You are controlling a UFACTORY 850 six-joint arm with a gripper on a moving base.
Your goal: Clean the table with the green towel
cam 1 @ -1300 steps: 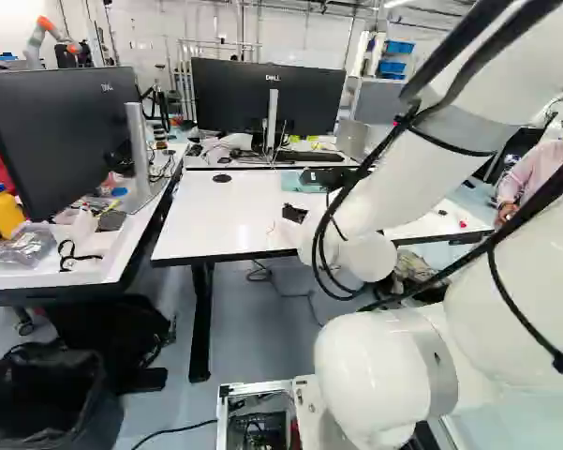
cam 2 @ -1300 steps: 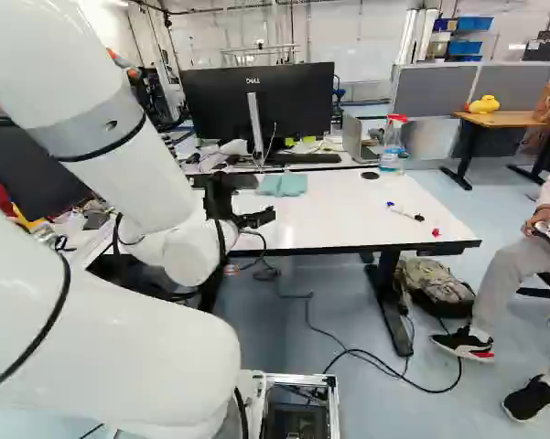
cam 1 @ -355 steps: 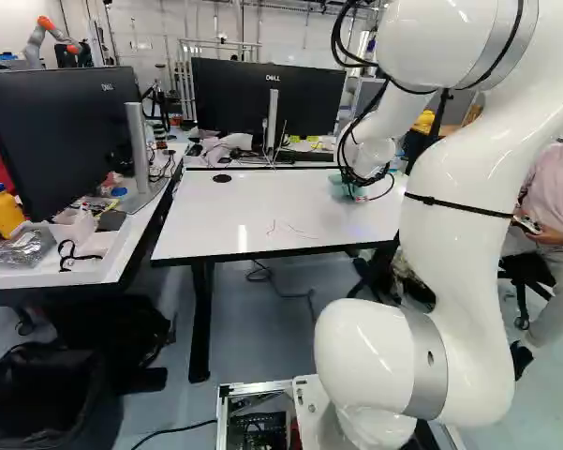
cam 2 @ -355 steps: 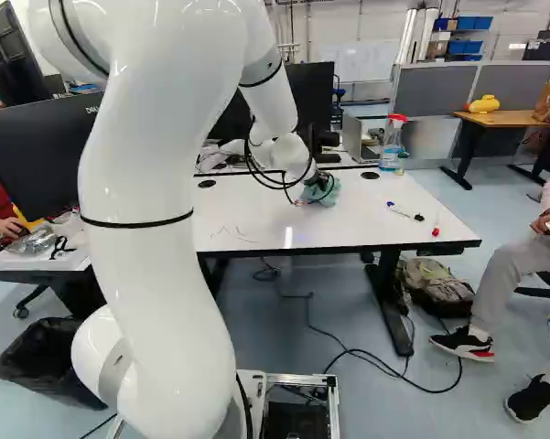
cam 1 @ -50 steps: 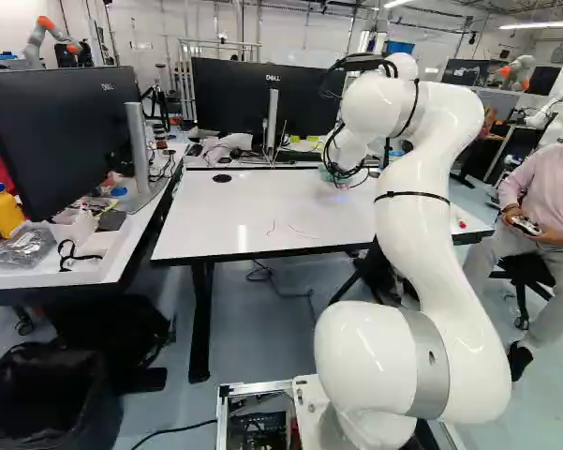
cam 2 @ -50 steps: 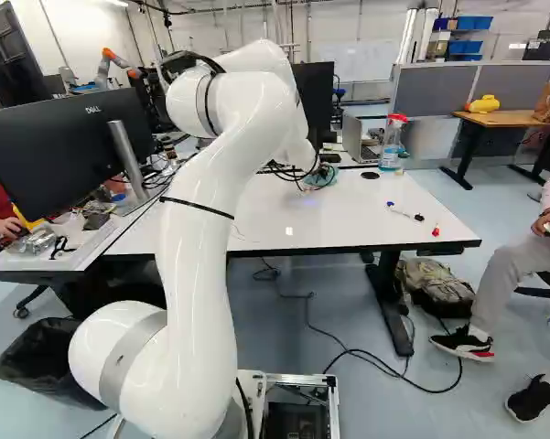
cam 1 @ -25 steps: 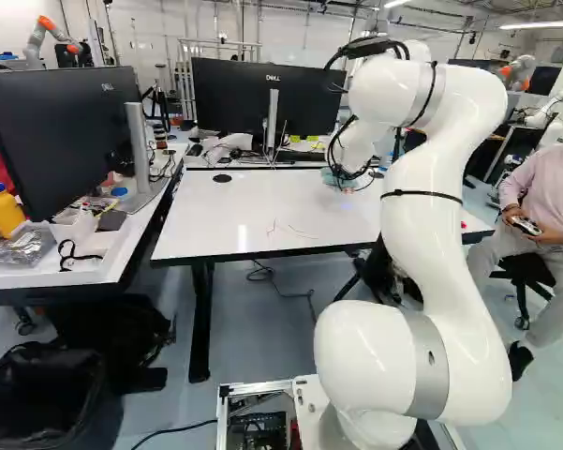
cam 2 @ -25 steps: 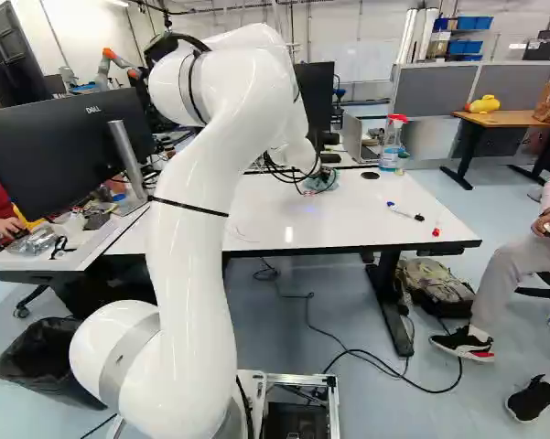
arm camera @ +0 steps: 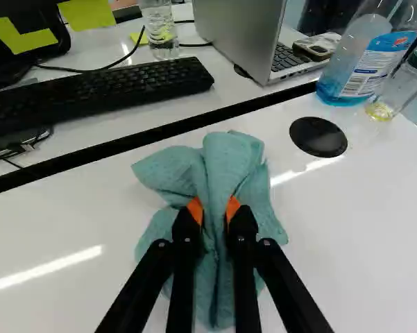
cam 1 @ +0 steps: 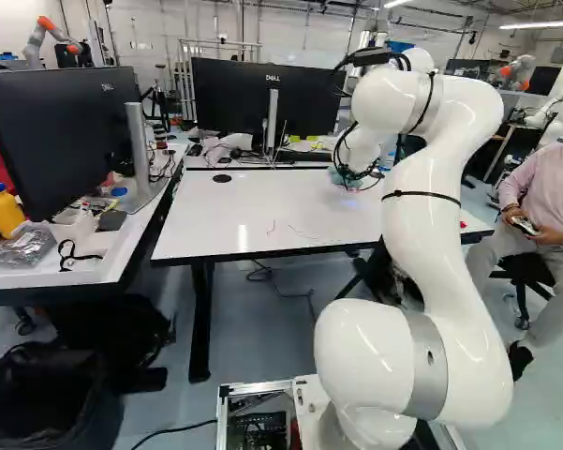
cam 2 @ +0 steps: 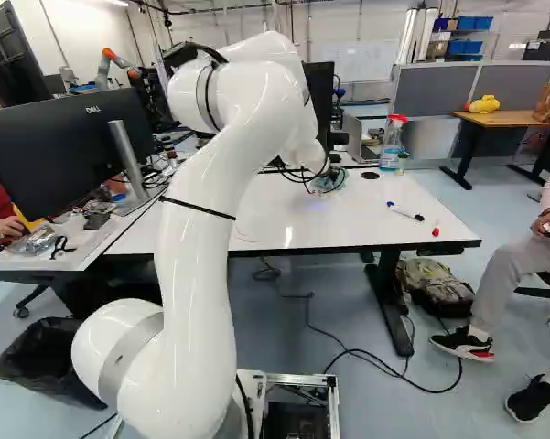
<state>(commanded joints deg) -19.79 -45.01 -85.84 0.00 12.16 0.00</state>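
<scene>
My gripper (cam 2: 320, 179) is low over the white table (cam 1: 253, 202), near its far edge, partly hidden by cables and the wrist in the right base view. The wrist view shows the gripper (arm camera: 215, 209) with its orange pads pinching the bunched green towel (arm camera: 227, 163) from two sides. The towel's folds spread ahead of and beneath the fingers, over the tabletop. Thin reddish marks (cam 1: 272, 227) show on the table's nearer part in the left base view.
Beyond the table's far edge are a keyboard (arm camera: 104, 87) and a laptop (arm camera: 246, 35). A spray bottle (cam 2: 393, 142) and small jar (arm camera: 402, 87) stand near the far right corner. Markers (cam 2: 405, 213) lie at the right. Another robot (cam 1: 555, 112) stands behind, right.
Since 26 seconds ago the arm has reached across the table and the towel, then lying free, is now gripped. In the last half second gripper and towel shifted slightly right. The base has stayed put.
</scene>
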